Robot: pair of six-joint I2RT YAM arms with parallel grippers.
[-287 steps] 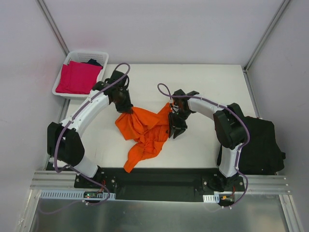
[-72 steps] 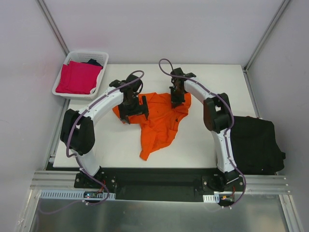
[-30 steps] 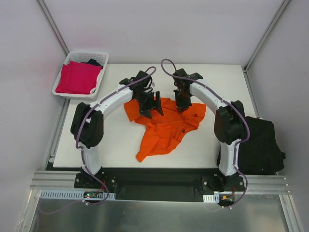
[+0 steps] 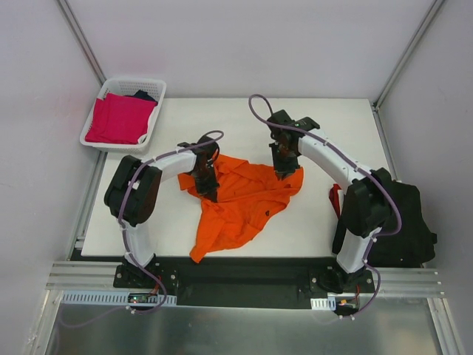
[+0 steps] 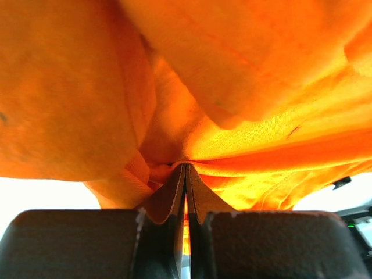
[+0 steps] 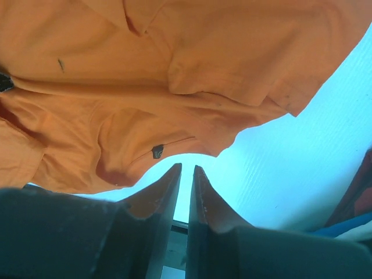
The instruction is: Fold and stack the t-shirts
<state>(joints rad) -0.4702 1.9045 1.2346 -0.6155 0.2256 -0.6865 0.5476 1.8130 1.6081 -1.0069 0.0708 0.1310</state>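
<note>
Your left gripper (image 4: 208,183) pinches the orange t-shirt (image 4: 247,200) at its 9 o'clock edge; your right gripper (image 4: 285,168), jaws narrow, sits at 2 o'clock, grip unclear.

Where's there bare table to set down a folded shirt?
Free on the table: the far-right corner beyond the right end effector, and the near-left corner. Crowded: the middle, under the orange shirt; black shirts crowd the near-right edge.
</note>
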